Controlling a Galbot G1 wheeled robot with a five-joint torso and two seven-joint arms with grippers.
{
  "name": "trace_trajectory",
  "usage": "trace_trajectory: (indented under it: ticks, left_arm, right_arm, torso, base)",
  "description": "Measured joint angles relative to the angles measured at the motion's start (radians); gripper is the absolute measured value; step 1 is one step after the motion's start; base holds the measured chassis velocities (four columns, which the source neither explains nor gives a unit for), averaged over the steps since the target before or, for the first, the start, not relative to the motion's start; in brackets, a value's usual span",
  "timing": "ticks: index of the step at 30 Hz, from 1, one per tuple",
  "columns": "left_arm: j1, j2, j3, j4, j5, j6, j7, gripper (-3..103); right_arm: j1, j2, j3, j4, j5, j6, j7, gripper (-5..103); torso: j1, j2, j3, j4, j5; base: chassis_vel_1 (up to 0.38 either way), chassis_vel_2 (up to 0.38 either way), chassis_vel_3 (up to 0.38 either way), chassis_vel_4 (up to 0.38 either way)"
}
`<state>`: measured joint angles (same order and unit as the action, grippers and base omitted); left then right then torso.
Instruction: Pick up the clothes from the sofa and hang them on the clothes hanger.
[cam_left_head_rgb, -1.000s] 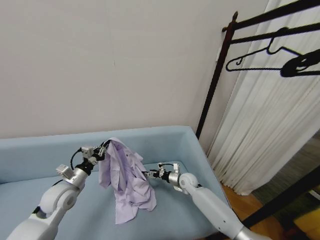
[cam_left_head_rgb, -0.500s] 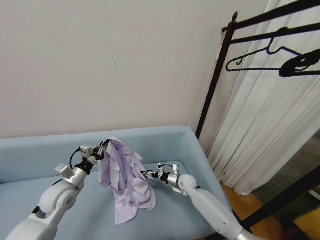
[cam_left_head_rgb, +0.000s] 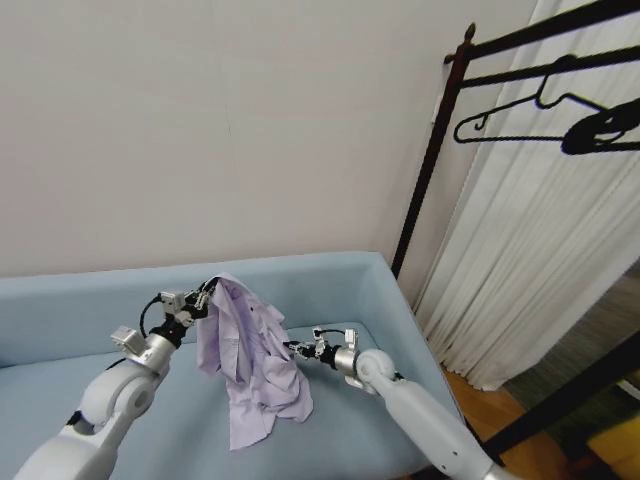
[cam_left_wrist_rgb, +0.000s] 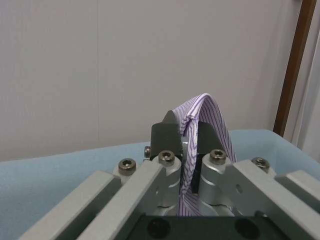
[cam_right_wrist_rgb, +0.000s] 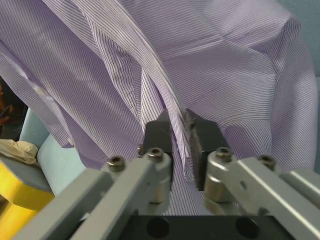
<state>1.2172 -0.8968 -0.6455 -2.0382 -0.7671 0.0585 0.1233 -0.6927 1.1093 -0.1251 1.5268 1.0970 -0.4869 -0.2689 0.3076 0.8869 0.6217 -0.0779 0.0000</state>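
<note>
A purple striped shirt (cam_left_head_rgb: 250, 360) hangs over the light blue sofa (cam_left_head_rgb: 60, 320), its lower end resting on the seat. My left gripper (cam_left_head_rgb: 207, 296) is shut on the shirt's top fold; the left wrist view shows the striped cloth (cam_left_wrist_rgb: 197, 120) pinched between the dark pads. My right gripper (cam_left_head_rgb: 292, 350) is closing on a fold at the shirt's right side, and the right wrist view shows that fold (cam_right_wrist_rgb: 165, 95) between its pads (cam_right_wrist_rgb: 157, 132). A black hanger (cam_left_head_rgb: 520, 112) hangs on the dark clothes rack (cam_left_head_rgb: 440, 130) up at the right.
A second black hanger (cam_left_head_rgb: 605, 130) hangs beside the first. White curtains (cam_left_head_rgb: 540, 260) fall behind the rack. The sofa's right arm (cam_left_head_rgb: 400, 310) stands between me and the rack's post. Wood floor and a dark bar (cam_left_head_rgb: 570, 390) lie at the lower right.
My right gripper has crept slightly left, closer into the shirt. The left gripper and the shirt's top have stayed put.
</note>
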Motion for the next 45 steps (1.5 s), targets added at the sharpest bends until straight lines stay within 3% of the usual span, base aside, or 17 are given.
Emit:
trace_trajectory:
  ticks: [3,13,16,18,21,23,24,25,27,29,31,33,39,45]
  left_arm:
    - [0.0,-0.004,0.0,0.0,0.002,0.0,0.0,3]
    - [-0.002,0.003,-0.003,0.0,-0.019,0.001,0.013,3]
    - [-0.005,0.004,-0.004,0.008,-0.046,0.001,0.033,3]
    - [-0.005,0.004,-0.004,0.009,-0.048,0.001,0.035,3]
    - [-0.005,0.007,-0.004,0.002,-0.052,0.001,0.037,3]
    - [-0.004,0.008,-0.004,0.0,-0.052,0.001,0.037,3]
    - [-0.002,0.01,-0.006,-0.004,-0.054,0.001,0.038,3]
    - [0.0,0.012,-0.008,-0.007,-0.054,0.001,0.038,3]
    - [0.004,0.015,-0.011,-0.013,-0.056,0.001,0.038,3]
    - [0.005,0.015,-0.012,-0.014,-0.056,0.001,0.038,3]
    - [0.007,0.018,-0.014,-0.017,-0.057,0.002,0.038,3]
    - [0.007,0.019,-0.015,-0.017,-0.057,0.002,0.038,3]
    - [0.011,0.019,-0.016,-0.019,-0.057,0.003,0.038,3]
    - [0.012,0.021,-0.016,-0.031,-0.062,0.006,0.039,3]
  right_arm:
    - [-0.004,-0.002,0.0,0.007,0.001,0.0,0.003,1]
    - [0.003,0.002,0.001,-0.016,-0.066,0.006,-0.022,-3]
    - [0.017,-0.003,-0.007,-0.024,-0.103,0.009,-0.053,13]
    - [0.02,-0.004,-0.011,-0.025,-0.103,0.009,-0.055,13]
    - [0.028,0.003,-0.02,-0.039,-0.103,0.011,-0.056,29]
    - [0.028,0.005,-0.02,-0.04,-0.102,0.011,-0.055,29]
    - [0.029,0.011,-0.022,-0.045,-0.101,0.011,-0.054,40]
    - [0.03,0.015,-0.023,-0.05,-0.1,0.012,-0.053,40]
    - [0.031,0.02,-0.026,-0.058,-0.1,0.013,-0.051,51]
    - [0.031,0.022,-0.026,-0.06,-0.1,0.014,-0.051,51]
    - [0.031,0.025,-0.014,-0.065,-0.102,0.016,-0.049,67]
    - [0.031,0.023,-0.004,-0.061,-0.102,0.016,-0.047,67]
    - [0.048,-0.011,0.015,-0.028,-0.078,0.014,-0.053,93]
    - [0.073,-0.01,0.003,-0.078,-0.085,0.015,-0.071,95]
  torso:
    - [0.0,0.0,0.0,0.0,0.0]
    - [0.0,0.0,0.0,0.0,0.0]
    - [0.0,0.0,0.0,-0.0001,-0.0001]
    - [0.0,0.0,0.0,0.0,0.0]
    - [0.0,0.0,0.0,0.0,-0.0001]
    - [0.0,0.0,0.0,0.0,0.0]
    - [0.0,0.0,0.0,0.0,0.0]
    - [0.0,0.0,0.0,0.0001,0.0]
    - [0.0,0.0,0.0,0.0,0.0]
    - [0.0,0.0,0.0,0.0001,0.0]
    - [0.0,0.0,0.0,0.0001,0.0001]
    - [0.0,0.0,0.0,0.0001,0.0001]
    - [0.0,0.0,0.0,-0.0002,0.0]
    - [0.0,0.0,0.0,0.0002,0.0]
  base:
    - [0.0,0.0,0.0,0.0]
    - [0.0,0.0,0.0,0.0]
    - [0.0,0.0,0.0,0.0]
    - [0.0,0.0,0.0,0.0]
    - [0.0,0.0,0.0,0.0]
    - [0.0,0.0,0.0,0.0]
    - [0.0,0.0,0.0,0.0]
    - [0.0,0.0,0.0,0.0]
    - [0.0,0.0,0.0,0.0]
    - [0.0,0.0,0.0,0.0]
    - [0.0,0.0,0.0,0.0]
    - [0.0,0.0,0.0,0.0]
    - [0.0,0.0,0.0,0.0]
    - [0.0,0.0,0.0,0.0]
